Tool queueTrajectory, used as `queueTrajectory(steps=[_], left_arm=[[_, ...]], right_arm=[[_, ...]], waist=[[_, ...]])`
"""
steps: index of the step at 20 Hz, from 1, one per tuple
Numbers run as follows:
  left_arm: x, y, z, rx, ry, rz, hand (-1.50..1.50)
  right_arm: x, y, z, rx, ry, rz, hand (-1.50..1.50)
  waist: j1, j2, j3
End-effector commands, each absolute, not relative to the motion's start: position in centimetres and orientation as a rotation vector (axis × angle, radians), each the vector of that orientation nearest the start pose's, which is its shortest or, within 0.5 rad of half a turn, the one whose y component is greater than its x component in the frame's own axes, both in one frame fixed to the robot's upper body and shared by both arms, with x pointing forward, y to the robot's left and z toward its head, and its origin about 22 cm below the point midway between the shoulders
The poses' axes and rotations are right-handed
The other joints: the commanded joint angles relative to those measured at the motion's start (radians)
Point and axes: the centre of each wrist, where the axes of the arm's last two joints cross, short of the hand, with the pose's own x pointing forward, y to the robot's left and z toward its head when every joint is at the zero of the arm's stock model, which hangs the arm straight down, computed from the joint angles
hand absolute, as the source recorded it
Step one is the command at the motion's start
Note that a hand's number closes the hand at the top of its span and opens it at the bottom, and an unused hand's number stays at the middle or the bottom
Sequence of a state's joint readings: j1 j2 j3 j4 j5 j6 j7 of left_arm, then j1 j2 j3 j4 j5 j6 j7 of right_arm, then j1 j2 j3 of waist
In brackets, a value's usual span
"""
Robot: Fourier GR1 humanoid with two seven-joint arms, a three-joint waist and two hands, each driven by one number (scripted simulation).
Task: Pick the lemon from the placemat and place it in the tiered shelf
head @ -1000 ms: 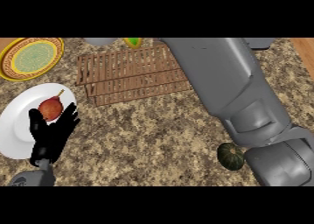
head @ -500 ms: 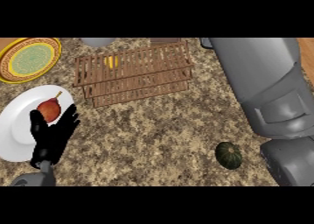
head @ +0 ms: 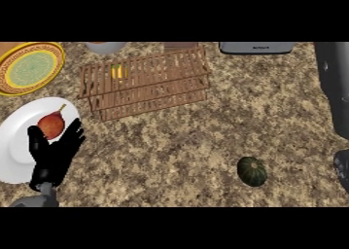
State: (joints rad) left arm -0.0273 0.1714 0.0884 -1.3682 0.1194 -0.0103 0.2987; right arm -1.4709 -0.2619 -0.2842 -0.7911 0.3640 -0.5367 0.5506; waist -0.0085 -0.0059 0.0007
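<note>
Already the lemon (head: 118, 72) sits inside the wooden tiered shelf (head: 145, 82) on the bench (head: 205, 146). Left robot hand (head: 55, 153) rests spread over a white plate (head: 12, 151); the right one is out of sight.

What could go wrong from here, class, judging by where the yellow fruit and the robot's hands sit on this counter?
1. The yellow lemon lies behind the slats of the brown wooden tiered shelf, near its left end; it might roll out through a gap.
2. The open black left hand rests over the white round plate beside the red pear-shaped fruit; a stray movement could knock it.
3. The right hand is out of view, so its state cannot be checked.
</note>
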Motion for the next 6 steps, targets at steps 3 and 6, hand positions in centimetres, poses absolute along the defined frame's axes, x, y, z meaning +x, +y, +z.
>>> queueTrajectory(steps=[3, 6], left_arm=[[24.3, 30.9, -2.7, 0.091, -1.106, 0.05, 0.0], [24.7, 30.0, -2.7, 0.108, -1.097, 0.048, 0.0]], right_arm=[[42.2, -21.3, 34.5, -0.426, -1.747, -0.305, -1.5], [40.8, -24.4, 35.8, -0.431, -1.767, -0.283, -1.5]], waist=[[-0.006, 0.0, 0.0], [0.0, 0.002, -0.001]])
